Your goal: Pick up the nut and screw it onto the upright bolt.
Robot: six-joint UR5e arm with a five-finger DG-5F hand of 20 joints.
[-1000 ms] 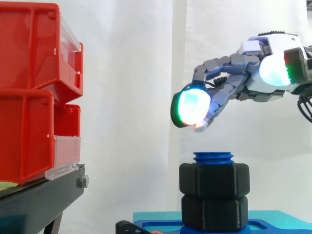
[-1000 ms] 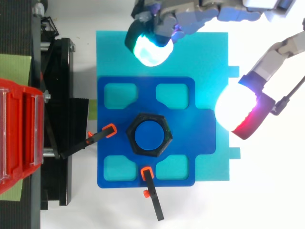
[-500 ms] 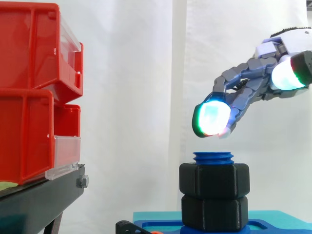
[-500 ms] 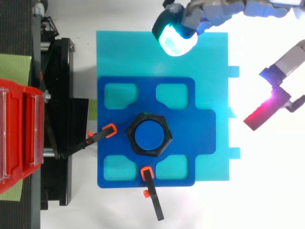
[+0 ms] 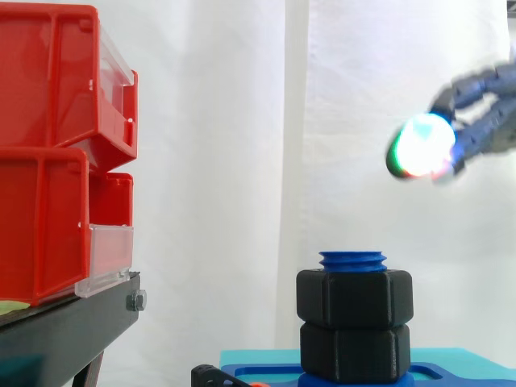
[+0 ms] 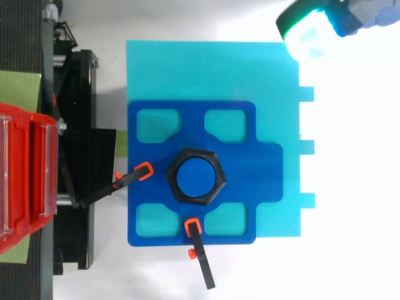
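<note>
Two black hex nuts sit stacked on the upright blue bolt [image 5: 352, 260], the upper nut [image 5: 355, 297] just under the bolt's threaded top and the lower nut [image 5: 355, 351] on the base. From above, the nut [image 6: 195, 161] rings the bolt's blue end [image 6: 195, 177]. The hand [image 5: 419, 147] hovers high up and to the right of the bolt, well clear of it. Its fingers reach in loosely extended, with glowing pads, and nothing is between them. In the top view the hand [image 6: 310, 28] is at the upper right corner, over the cyan plate's far corner.
Red bins [image 5: 56, 153] stand stacked on a black stand [image 5: 64, 330] at the left. The bolt rises from a dark blue fixture [image 6: 150, 169] on a cyan plate [image 6: 212, 69]. Two black clamps with orange tips [image 6: 144, 170] [image 6: 191, 226] lie at the fixture's left and front.
The hand has drawn away from above the bolt, moving up and to the right towards the view's edge. The nuts and bolt have not moved.
</note>
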